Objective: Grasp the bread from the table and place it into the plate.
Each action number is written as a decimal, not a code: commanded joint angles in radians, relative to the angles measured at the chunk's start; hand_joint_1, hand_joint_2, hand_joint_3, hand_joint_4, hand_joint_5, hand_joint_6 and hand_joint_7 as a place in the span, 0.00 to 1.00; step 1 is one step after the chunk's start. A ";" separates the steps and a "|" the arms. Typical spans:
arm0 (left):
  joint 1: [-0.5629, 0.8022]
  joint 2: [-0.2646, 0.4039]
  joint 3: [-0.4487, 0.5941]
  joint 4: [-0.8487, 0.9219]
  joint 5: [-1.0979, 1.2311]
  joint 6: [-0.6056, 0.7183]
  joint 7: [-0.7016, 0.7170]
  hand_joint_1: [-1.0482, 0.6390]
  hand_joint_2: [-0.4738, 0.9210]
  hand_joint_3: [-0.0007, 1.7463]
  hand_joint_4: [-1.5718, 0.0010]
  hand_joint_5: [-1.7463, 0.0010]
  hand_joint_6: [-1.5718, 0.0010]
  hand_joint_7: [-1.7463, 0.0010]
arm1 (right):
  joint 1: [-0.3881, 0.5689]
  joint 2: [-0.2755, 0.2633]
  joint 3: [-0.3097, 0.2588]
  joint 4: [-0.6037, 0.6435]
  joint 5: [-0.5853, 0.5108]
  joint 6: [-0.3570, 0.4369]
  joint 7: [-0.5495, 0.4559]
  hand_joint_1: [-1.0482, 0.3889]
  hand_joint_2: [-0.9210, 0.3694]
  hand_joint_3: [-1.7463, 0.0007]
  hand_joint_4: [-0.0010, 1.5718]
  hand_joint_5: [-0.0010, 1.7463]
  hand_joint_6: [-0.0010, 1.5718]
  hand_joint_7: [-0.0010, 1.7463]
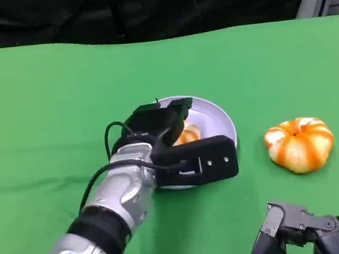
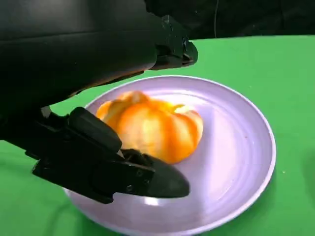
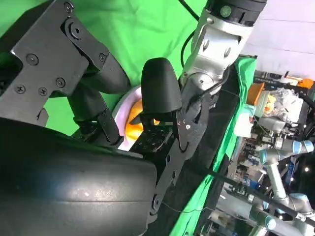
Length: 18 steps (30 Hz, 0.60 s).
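The left forearm [image 1: 106, 217] reaches in from the lower left across the green counter [image 1: 34, 118], and the left hand [image 1: 181, 147] hangs over the near-left part of the lilac plate [image 1: 217, 118]. In the left wrist view the bread [image 2: 155, 128], an orange-and-white ribbed bun, lies on the plate [image 2: 236, 147] toward the side nearer the hand. The fingers [image 2: 142, 179] of the left hand [image 2: 98, 118] are spread on either side of the bun; one lies low just beside it and another reaches over it, with a gap showing between them and the crust, so the fingers look released rather than grasping. In the head view only a sliver of that bread [image 1: 189, 135] shows behind the hand.

To the right of the plate, well apart from it, a second bun [image 1: 299, 144] of the same kind sits on the counter.

At the lower right, the right hand [image 1: 307, 231] is held in the air near the counter's front edge, near that second bun but not touching it. Its fingers are apart and empty, which the right wrist view confirms: the right hand [image 3: 108, 123] holds nothing, with the left arm [image 3: 216, 44] and the plate beyond it.
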 commanded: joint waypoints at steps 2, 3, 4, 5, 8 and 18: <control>0.068 0.083 0.038 -0.173 -0.067 0.007 -0.139 0.11 1.00 0.26 1.00 1.00 0.97 0.98 | -0.003 -0.002 -0.005 0.003 0.009 -0.006 0.000 0.72 0.56 0.08 0.51 1.00 0.52 0.82; 0.088 0.103 0.048 -0.224 -0.086 0.015 -0.182 0.12 1.00 0.25 1.00 1.00 0.96 0.98 | -0.003 -0.003 -0.006 0.003 0.008 -0.005 0.000 0.72 0.56 0.08 0.51 1.00 0.52 0.82; 0.109 0.125 0.060 -0.279 -0.107 0.027 -0.229 0.12 1.00 0.25 1.00 1.00 0.97 0.98 | -0.004 -0.002 -0.006 0.003 0.008 -0.005 -0.001 0.72 0.56 0.08 0.51 1.00 0.52 0.82; 0.131 0.144 0.072 -0.332 -0.125 0.038 -0.268 0.12 1.00 0.25 1.00 1.00 0.96 0.98 | -0.005 -0.003 -0.007 0.005 0.007 -0.007 -0.001 0.72 0.56 0.08 0.51 1.00 0.52 0.82; 0.195 0.193 0.106 -0.476 -0.163 0.058 -0.335 0.13 1.00 0.22 0.99 0.99 0.95 0.98 | -0.006 -0.005 -0.010 0.006 0.007 -0.011 -0.001 0.73 0.56 0.07 0.51 1.00 0.52 0.82; 0.508 0.228 0.348 -0.907 -0.376 0.016 -0.292 0.35 1.00 0.13 0.63 0.73 0.69 0.88 | -0.015 0.005 -0.006 0.006 0.006 0.008 -0.002 0.72 0.56 0.07 0.51 1.00 0.52 0.82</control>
